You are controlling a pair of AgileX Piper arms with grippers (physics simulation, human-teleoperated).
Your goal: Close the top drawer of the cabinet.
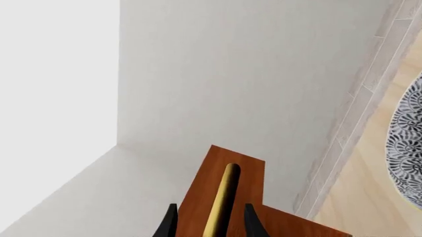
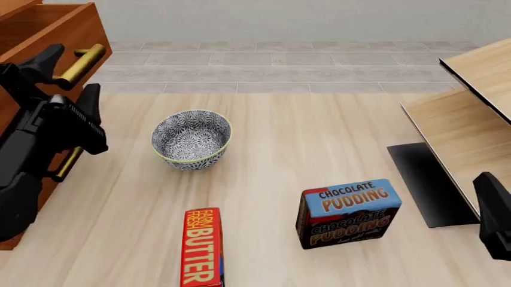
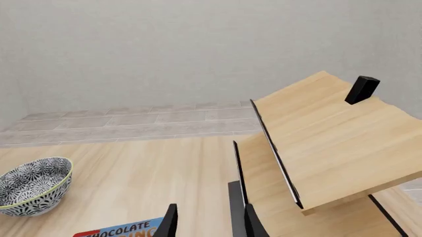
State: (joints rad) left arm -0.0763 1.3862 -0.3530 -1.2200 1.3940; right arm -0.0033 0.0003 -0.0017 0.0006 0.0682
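Observation:
The reddish-brown cabinet (image 2: 52, 191) stands at the table's left edge. Its top drawer (image 2: 56, 30) is pulled out, with its brass bar handle (image 2: 82, 63) on the front. My left gripper (image 2: 69, 76) is open, with one finger on each side of that handle. In the left wrist view the handle (image 1: 224, 197) runs between the fingertips (image 1: 170, 223) on the drawer front (image 1: 197, 197), with a gap on both sides. My right gripper (image 3: 207, 224) is open and empty, low at the front right (image 2: 495, 221).
A patterned bowl (image 2: 191, 139) sits just right of the cabinet. A butter box (image 2: 202, 248) and a chocolate pudding box (image 2: 349, 212) lie nearer the front. Pale wood furniture (image 2: 471, 119) stands at the right. A lower brass handle (image 2: 68, 162) shows behind my left arm.

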